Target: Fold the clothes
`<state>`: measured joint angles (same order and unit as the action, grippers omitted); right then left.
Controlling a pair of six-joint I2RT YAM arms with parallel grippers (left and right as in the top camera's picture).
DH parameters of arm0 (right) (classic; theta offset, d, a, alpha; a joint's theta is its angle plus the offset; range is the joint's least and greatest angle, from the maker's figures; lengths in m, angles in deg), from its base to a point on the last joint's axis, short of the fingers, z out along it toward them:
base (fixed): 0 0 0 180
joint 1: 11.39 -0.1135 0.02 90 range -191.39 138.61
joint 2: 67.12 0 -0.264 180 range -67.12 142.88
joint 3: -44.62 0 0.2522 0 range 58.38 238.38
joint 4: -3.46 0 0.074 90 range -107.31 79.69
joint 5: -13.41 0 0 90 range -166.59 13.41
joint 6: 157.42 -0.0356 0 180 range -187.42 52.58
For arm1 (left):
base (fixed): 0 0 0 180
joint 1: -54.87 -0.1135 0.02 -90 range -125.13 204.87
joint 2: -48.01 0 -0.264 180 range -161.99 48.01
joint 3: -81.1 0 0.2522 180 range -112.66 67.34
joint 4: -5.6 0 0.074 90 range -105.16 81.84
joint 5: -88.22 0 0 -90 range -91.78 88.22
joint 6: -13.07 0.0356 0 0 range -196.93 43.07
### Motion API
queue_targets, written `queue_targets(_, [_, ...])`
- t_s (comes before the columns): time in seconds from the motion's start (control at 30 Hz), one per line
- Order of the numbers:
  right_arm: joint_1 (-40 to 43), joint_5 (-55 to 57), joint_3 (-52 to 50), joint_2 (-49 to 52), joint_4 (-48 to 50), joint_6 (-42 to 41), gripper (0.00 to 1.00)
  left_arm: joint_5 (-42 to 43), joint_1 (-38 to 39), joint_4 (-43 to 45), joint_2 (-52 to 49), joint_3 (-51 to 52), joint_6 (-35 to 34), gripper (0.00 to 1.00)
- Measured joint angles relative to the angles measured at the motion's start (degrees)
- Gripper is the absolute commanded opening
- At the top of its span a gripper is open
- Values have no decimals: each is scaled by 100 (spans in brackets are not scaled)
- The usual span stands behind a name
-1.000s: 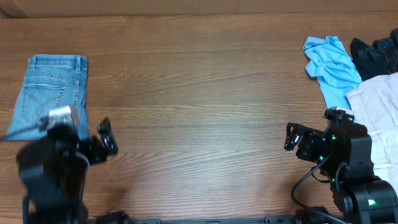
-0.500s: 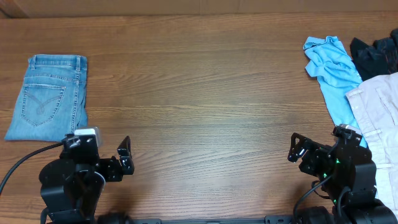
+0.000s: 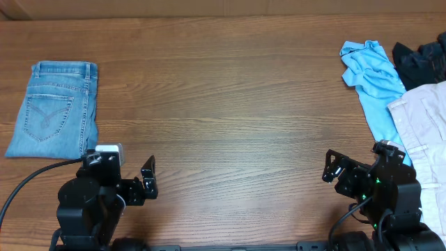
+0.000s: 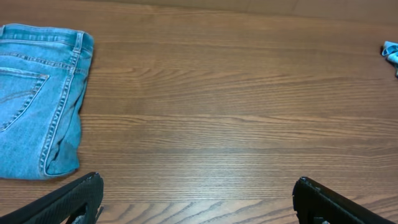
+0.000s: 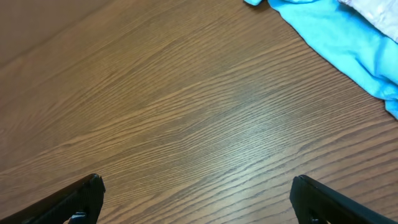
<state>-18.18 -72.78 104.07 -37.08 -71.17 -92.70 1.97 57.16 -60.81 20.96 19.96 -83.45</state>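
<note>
Soft, even light falls from above on the table [image 3: 230,104], keeping the wood grain crisp and matte in all three views. The jeans [image 3: 56,104] at 9 o'clock overhead cast only a thin edge shadow. In both wrist views, the black fingers [image 4: 68,199] at 5 and 7 o'clock show little detail.
</note>
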Motion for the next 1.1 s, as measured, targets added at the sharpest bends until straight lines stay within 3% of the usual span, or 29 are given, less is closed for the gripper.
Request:
queue_targets(0.73, [11, 0, -7, -125, 0, 0, 100, -59, 0, -11, 0, 0, -61, 100])
queue_targets(0.93, [74, 24, -105, -977, 26, 20, 100, -61, 0, -13, 0, 0, -61, 100])
queue_targets(1.1, [354, -2, -678, -1934, 815, 350, 100, -61, 0, -15, 0, 0, -61, 100])
